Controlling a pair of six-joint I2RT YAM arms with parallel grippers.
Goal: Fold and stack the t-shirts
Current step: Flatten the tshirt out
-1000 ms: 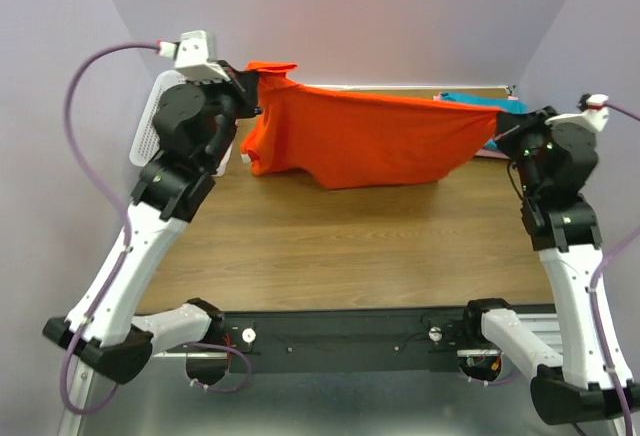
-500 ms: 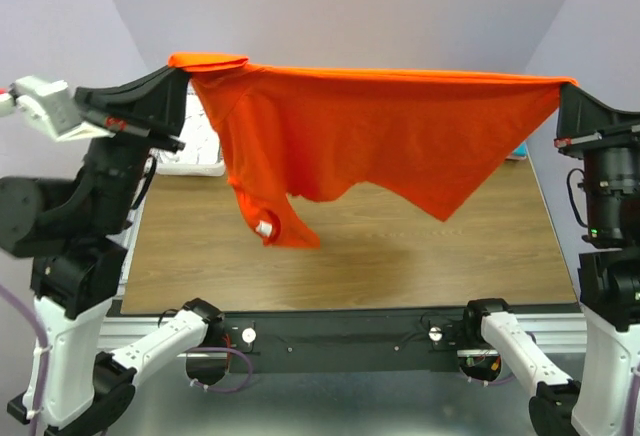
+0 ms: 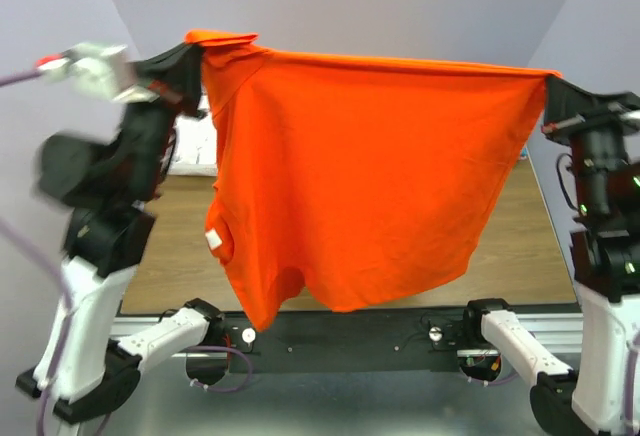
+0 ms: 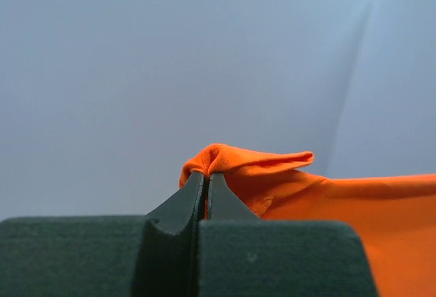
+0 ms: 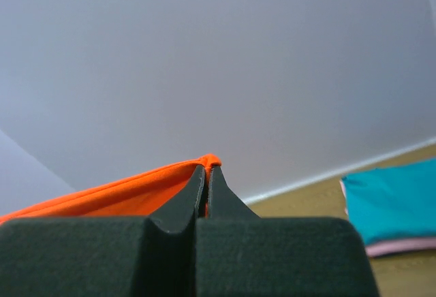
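- High above the table (image 3: pixel 510 246), your left gripper (image 3: pixel 195 48) and right gripper (image 3: pixel 548 81) each pinch a top corner of the orange t-shirt (image 3: pixel 360 166), both clamped tight.
- You hold it wide, likely so it hangs flat for folding.
- Half a second ago it hung bunched and crooked; now it drops long and smooth.

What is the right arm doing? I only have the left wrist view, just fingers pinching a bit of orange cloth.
Observer: The right fingers are shut on the opposite top corner of the orange t-shirt.
Operator: How does the shirt hang?
Observer: In the top view it hangs open like a sheet, top edge stretched across.
Operator: Any other shirts around?
Observer: The right wrist view shows a teal t-shirt lying on a pink one on the table.
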